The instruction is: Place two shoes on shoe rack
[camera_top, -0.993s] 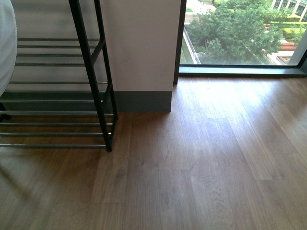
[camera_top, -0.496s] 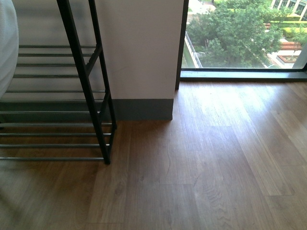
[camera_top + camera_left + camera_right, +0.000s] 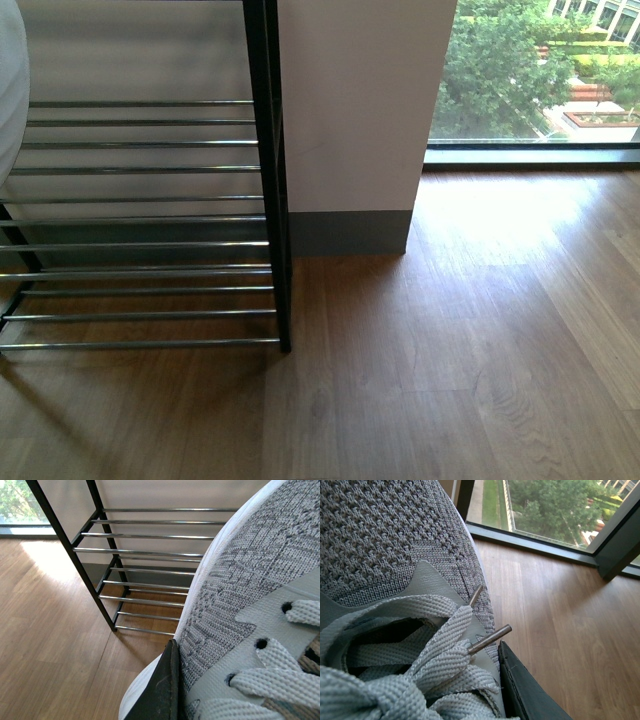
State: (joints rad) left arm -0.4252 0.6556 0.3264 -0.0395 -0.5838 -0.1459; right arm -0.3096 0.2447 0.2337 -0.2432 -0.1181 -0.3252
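First grey knit sneaker [image 3: 240, 580] clamped in your left gripper [image 3: 164, 692]; second grey knit sneaker [image 3: 385, 535] in right gripper [image 3: 522, 692]. Black-framed silver-barred rack [image 3: 262, 150], 10 o'clock; open wood floor [image 3: 480, 330], 3 o'clock

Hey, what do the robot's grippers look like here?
Only one finger of each shows: the left finger is a matte black tapering wedge, faintly scuffed; the right finger is a flat dark grey slab. No cables or markings visible.

Open gaps are left between the silver bars [image 3: 140, 170] of the shoe rack [image 3: 150, 245]. Sideways entry is barred by its black end frame [image 3: 268, 170]. Bare wooden floor [image 3: 460, 340] is offered beside the shoe rack, whose other end is overlapped by a grey sneaker [image 3: 8, 100].
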